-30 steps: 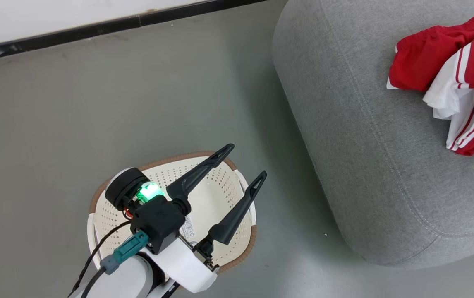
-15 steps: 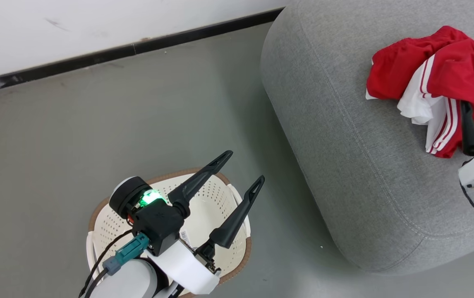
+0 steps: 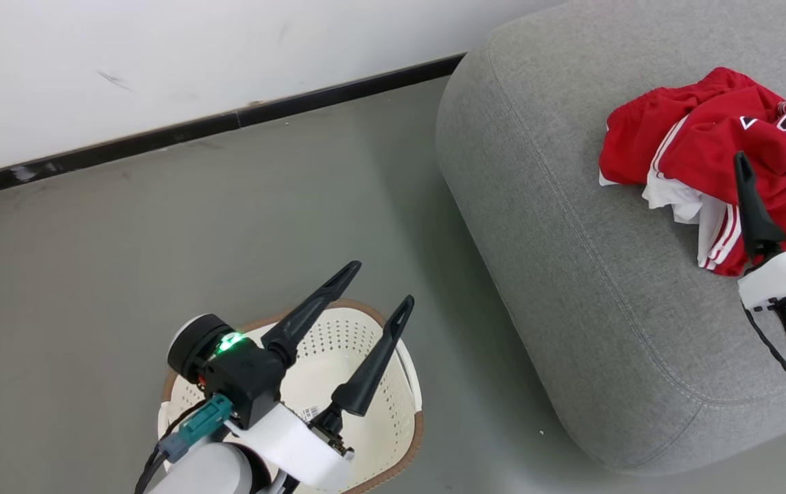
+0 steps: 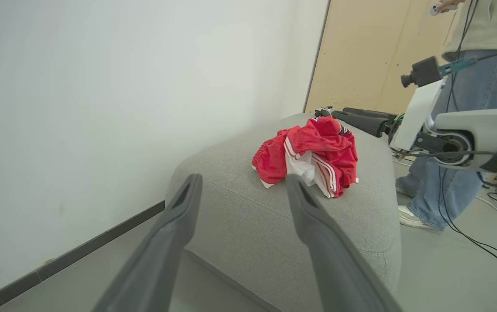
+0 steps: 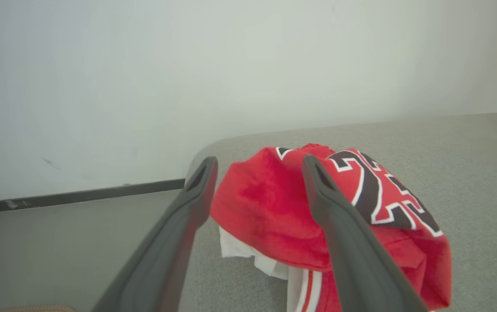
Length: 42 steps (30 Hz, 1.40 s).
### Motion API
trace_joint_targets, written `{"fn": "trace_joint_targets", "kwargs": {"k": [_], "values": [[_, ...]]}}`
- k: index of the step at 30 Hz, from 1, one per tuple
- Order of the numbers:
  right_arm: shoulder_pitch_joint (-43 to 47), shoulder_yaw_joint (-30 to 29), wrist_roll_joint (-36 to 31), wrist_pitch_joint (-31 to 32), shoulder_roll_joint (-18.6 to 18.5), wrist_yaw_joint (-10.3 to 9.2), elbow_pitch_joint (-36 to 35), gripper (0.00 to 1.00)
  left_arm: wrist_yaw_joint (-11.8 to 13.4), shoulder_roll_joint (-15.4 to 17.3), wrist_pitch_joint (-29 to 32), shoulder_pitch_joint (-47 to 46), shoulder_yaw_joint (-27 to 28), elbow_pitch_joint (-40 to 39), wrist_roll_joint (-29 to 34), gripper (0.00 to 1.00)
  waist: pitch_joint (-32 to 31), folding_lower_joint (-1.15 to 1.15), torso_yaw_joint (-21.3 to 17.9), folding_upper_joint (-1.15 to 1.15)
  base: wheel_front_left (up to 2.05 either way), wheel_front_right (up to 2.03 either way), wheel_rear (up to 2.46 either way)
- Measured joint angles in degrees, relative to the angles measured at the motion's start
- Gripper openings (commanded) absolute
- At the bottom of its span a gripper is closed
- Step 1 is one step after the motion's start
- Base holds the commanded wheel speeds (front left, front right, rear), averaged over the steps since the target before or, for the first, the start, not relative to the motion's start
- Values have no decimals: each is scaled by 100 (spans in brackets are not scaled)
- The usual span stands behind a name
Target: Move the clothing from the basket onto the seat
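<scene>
The clothing, a crumpled red heap with white stripes and a dark number, lies on the grey seat. My right gripper stands open just in front of the heap, nothing between its fingers. In the right wrist view the open right gripper frames the clothing on the seat. My left gripper hangs open and empty above the cream basket, whose bottom shows a small label. From the left wrist, the left gripper points at the seat and the clothing.
A white wall with a black baseboard runs behind grey floor. A person in jeans stands beyond the seat beside my right arm, with cables trailing on the floor there.
The head camera has shifted. My right gripper has come in from the right edge, both open fingers now showing at the clothing. The left gripper stays open over the basket.
</scene>
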Motion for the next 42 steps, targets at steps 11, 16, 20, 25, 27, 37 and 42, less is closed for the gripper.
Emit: {"fn": "trace_joint_targets", "kwargs": {"k": [11,16,20,25,27,37,42], "values": [[4,122,-145,-1,289,0,-394,100,397,-14,-57,333,489,235,-172,100,-245,0,269,0,0,0,0],[12,255,-237,-1,387,0,-587,100,621,-3,-101,535,805,298,-283,100,-353,0,447,0,0,0,0],[23,342,-332,-1,482,0,-721,100,751,12,-101,731,998,334,-331,100,-439,0,604,0,0,0,0],[121,399,-439,1,569,0,-795,100,889,16,-104,931,1212,361,-355,100,-542,0,804,0,0,0,0],[171,409,-495,1,614,0,-814,100,925,21,-107,982,1267,374,-355,100,-581,0,884,0,0,0,0],[437,409,-698,27,927,0,-949,100,1200,-90,-108,1217,1680,372,-348,100,-777,0,1263,0,0,0,0],[572,320,-910,27,1062,0,-983,100,1257,-119,-108,1347,1745,370,-271,100,-884,0,1430,0,0,0,0]]}}
